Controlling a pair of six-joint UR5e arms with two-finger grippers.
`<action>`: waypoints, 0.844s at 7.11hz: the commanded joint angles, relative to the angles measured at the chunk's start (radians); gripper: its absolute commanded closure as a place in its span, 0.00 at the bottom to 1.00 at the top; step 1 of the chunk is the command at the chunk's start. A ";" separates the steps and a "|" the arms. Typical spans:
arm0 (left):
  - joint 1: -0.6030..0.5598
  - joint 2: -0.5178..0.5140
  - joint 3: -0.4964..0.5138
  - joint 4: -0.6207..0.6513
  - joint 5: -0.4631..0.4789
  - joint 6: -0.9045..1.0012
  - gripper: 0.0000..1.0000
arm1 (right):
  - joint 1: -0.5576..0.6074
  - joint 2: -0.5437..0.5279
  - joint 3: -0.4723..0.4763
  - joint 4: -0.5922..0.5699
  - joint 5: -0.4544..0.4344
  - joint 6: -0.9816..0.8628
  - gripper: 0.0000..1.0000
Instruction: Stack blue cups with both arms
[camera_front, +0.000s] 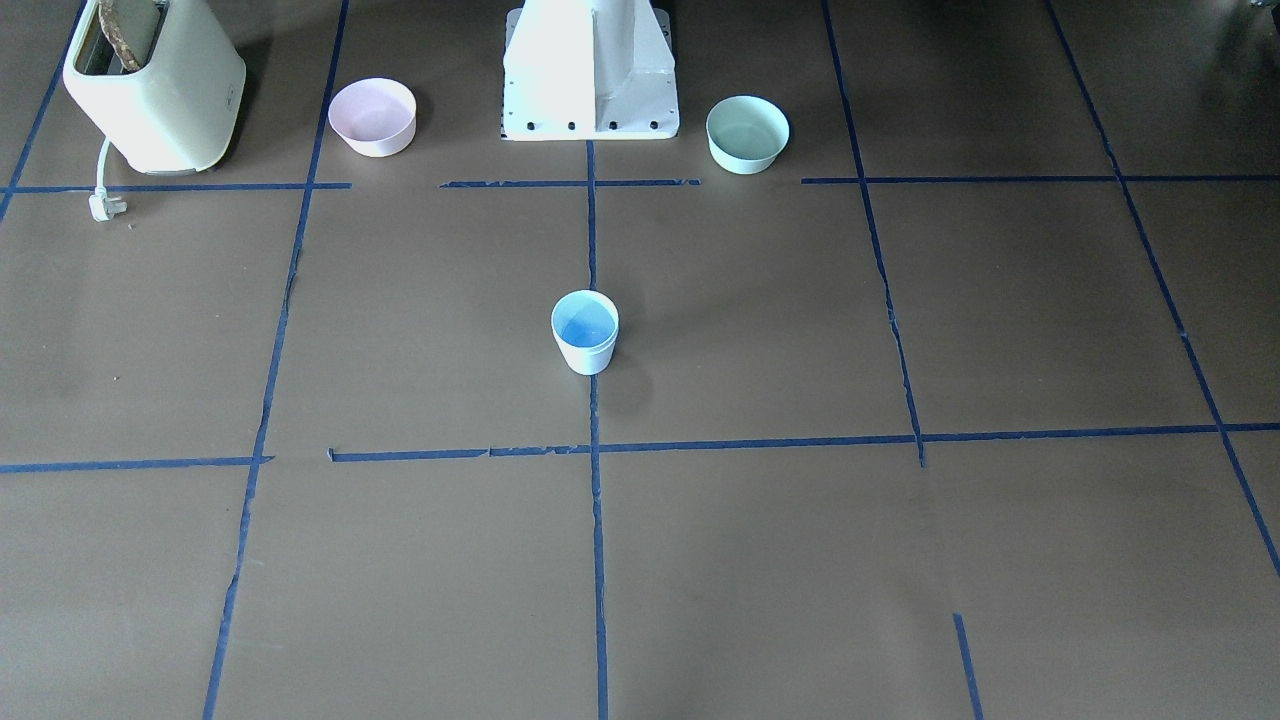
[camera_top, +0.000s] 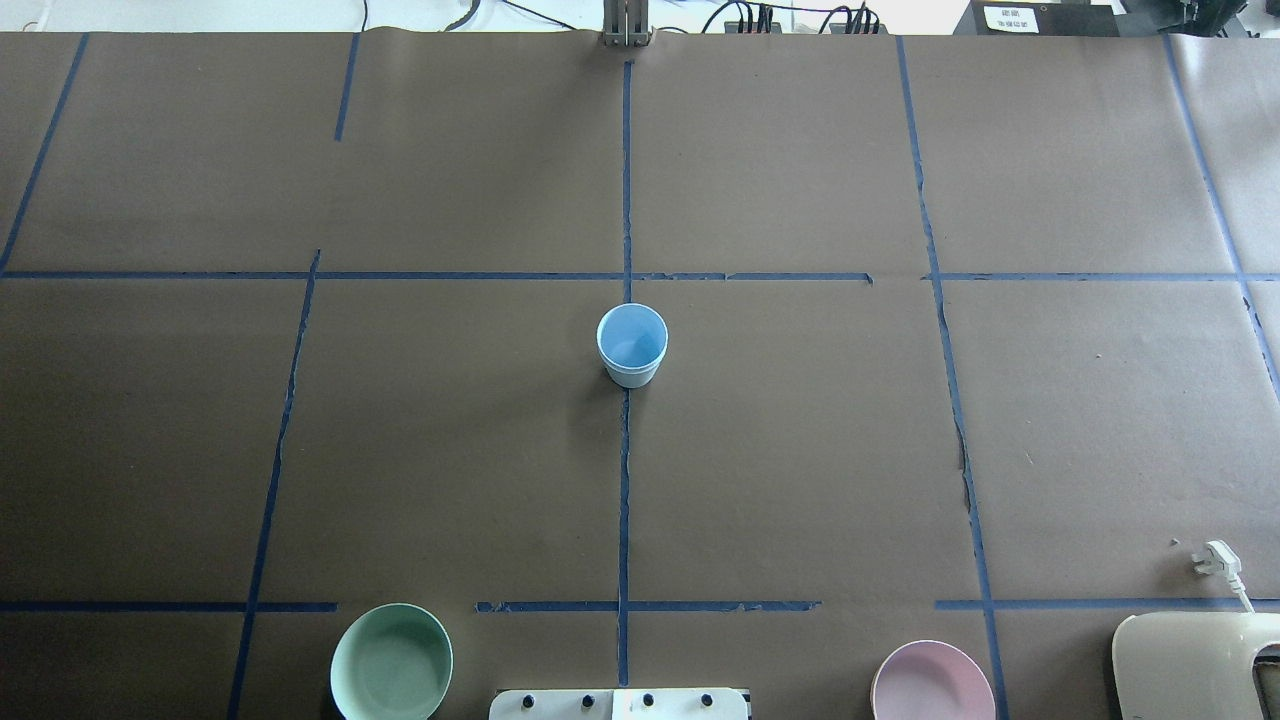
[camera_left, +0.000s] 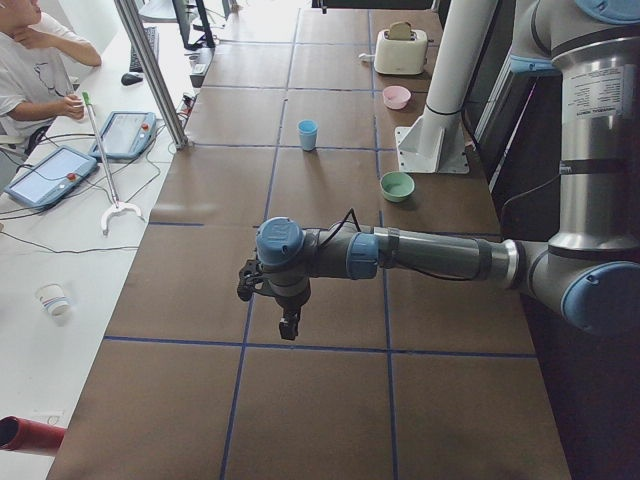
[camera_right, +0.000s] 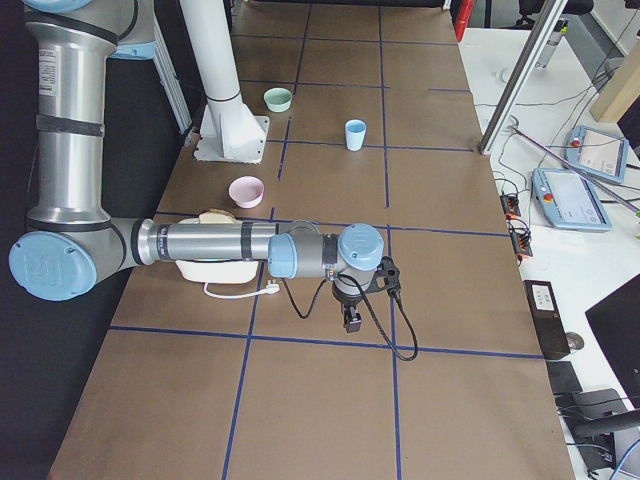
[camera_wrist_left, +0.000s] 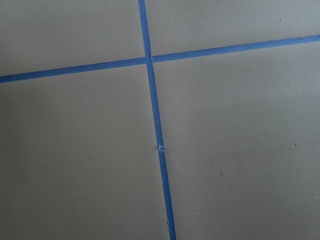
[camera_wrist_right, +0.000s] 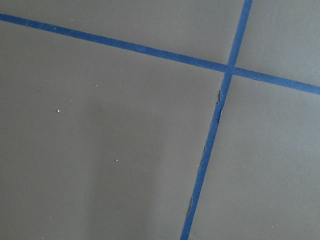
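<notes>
Left gripper (camera_left: 288, 328) and right gripper (camera_right: 352, 322) point downward.

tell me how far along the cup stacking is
Done, it seems: only one cup shape stands at the middle of the table, and a ledge around the wall of the blue cups suggests two nested, though I cannot be sure. In hand: nothing visible; the left gripper and right gripper hang far from it. Left: probably nothing, if that is a stack.
</notes>
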 joint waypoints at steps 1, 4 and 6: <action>0.001 0.000 -0.006 0.002 0.011 0.002 0.00 | 0.000 0.000 0.000 0.000 -0.001 0.001 0.00; 0.001 0.011 0.015 0.005 0.013 0.004 0.00 | 0.034 -0.009 0.003 0.000 -0.002 0.012 0.00; 0.001 0.009 0.018 0.002 0.013 0.002 0.00 | 0.043 -0.020 0.000 0.000 -0.002 0.006 0.00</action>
